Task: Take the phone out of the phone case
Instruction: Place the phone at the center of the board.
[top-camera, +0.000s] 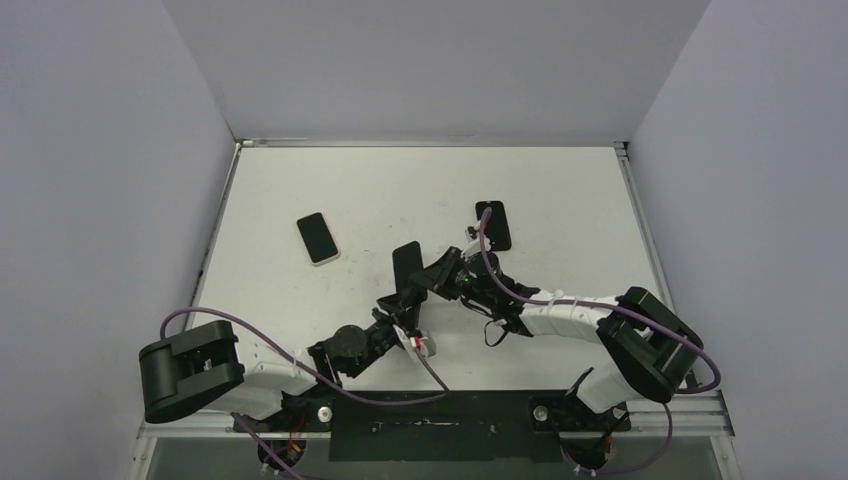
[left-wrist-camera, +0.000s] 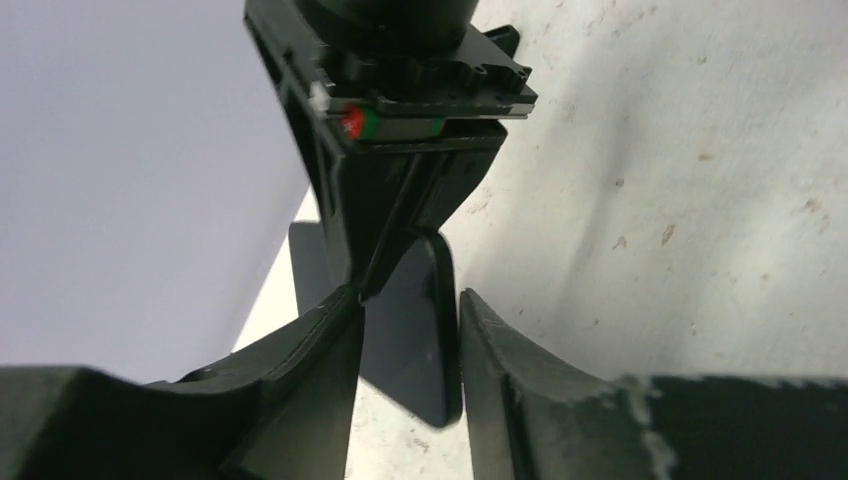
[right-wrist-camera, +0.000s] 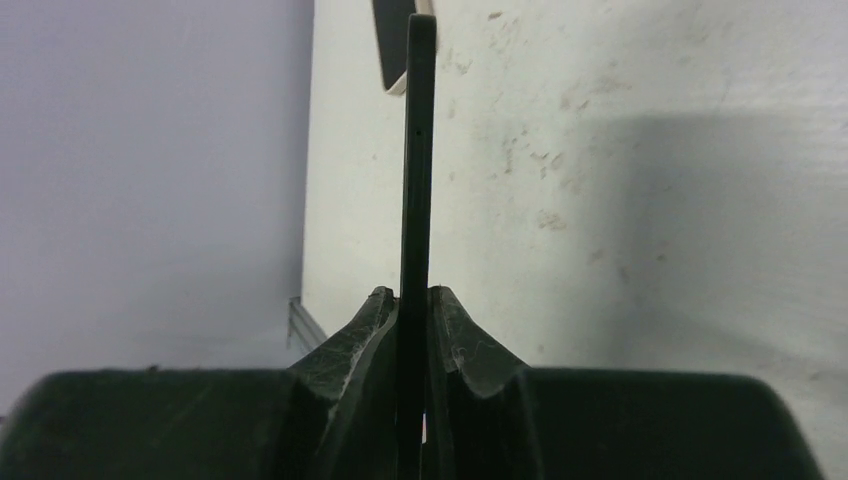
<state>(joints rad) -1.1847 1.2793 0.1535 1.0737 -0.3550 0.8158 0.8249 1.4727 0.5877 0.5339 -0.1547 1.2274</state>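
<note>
Phone (top-camera: 407, 262), a thin dark slab, is held off the table (top-camera: 560, 200) near its middle, between the two arms. It is stood on edge and tilted, with one broad face turned up towards the top camera. Whether a case is on it cannot be told from any view.

The right end effector (top-camera: 434, 272) is closed on the slab from the right side. In the right wrist view both pads are seen pressed flat against the two faces, and the slab is seen edge-on, running straight away from the camera.

The left end effector (top-camera: 400, 302) is placed just below and to the left of the slab. In the left wrist view its fingers (left-wrist-camera: 310, 360) are seen standing apart, with the lower end of the slab between them. The left finger is seen in front of the slab's broad face, and a narrow gap is seen beside the right finger, so no clamping is shown there.

A pale-rimmed phone (top-camera: 318, 238) is laid flat on the table to the left of the held slab. A black phone (top-camera: 493, 225) is laid flat to the right, beyond the right arm
</note>
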